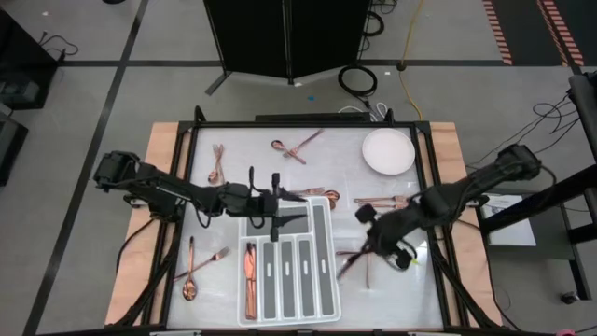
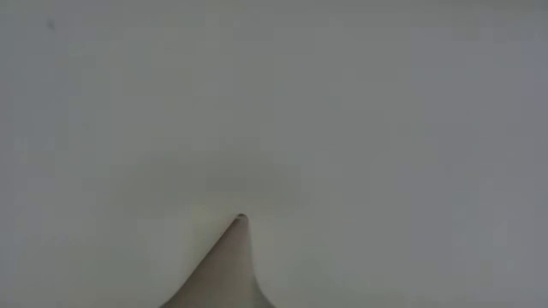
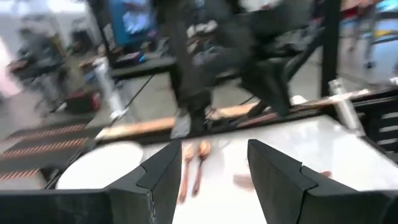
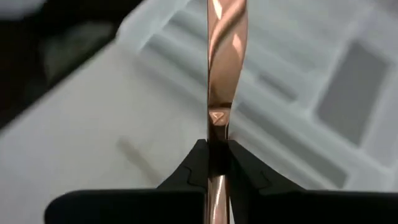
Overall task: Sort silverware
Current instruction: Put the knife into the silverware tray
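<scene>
Silverware (image 1: 303, 147) lies scattered about the table (image 1: 424, 289); some pieces fill the divided tray's (image 1: 322, 303) leftmost compartment. Right gripper (image 1: 366, 254) is clamped on a copper knife (image 4: 225, 56) beside the tray's right edge. Left gripper (image 1: 264, 199) hangs spread apart over the tray's far end.

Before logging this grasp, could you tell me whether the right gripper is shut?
Shut: the right gripper pinches a copper utensil between its fingers.

Bright, even light; low view washed out, wrist views blurred.

Right pincer (image 4: 217, 163) clamped shut, left pincer (image 3: 214, 177) partly open
</scene>
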{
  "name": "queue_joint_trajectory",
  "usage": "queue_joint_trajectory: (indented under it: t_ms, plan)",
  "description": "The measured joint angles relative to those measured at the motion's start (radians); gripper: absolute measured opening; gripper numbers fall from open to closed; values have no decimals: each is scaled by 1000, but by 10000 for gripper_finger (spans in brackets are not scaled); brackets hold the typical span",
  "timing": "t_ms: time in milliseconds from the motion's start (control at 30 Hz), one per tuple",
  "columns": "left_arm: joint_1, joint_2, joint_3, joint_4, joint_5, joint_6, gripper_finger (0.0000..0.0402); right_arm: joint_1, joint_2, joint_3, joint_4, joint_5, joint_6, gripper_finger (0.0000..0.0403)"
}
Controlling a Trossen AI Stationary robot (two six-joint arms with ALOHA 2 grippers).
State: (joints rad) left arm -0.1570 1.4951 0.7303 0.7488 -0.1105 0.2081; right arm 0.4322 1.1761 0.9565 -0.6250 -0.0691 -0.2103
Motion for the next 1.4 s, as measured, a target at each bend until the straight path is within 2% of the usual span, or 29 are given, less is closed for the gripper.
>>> queue_joint_trajectory:
  t_ms: [100,200,267,333,467,633,900,1167,1400]
  plan:
    - [0,36,0,105,76,45,185,-47,-25,0,103,0,46,16]
    - [0,75,0,240,88,61,185,-83,-26,0,231,35,92,16]
    - [0,101,0,309,89,61,185,-96,-14,0,313,113,111,16]
    - [0,125,1,355,89,61,185,-105,2,0,379,242,122,16]
    - [0,148,28,372,75,60,185,-123,43,0,465,435,112,16]
    - [1,153,41,368,29,60,185,-160,104,0,552,437,122,16]
    - [2,153,41,367,-64,34,185,-202,182,0,594,440,120,16]
    - [0,153,41,360,-64,35,185,-206,190,0,703,440,58,16]
    - [0,153,41,360,-64,38,183,-208,190,0,728,440,41,16]
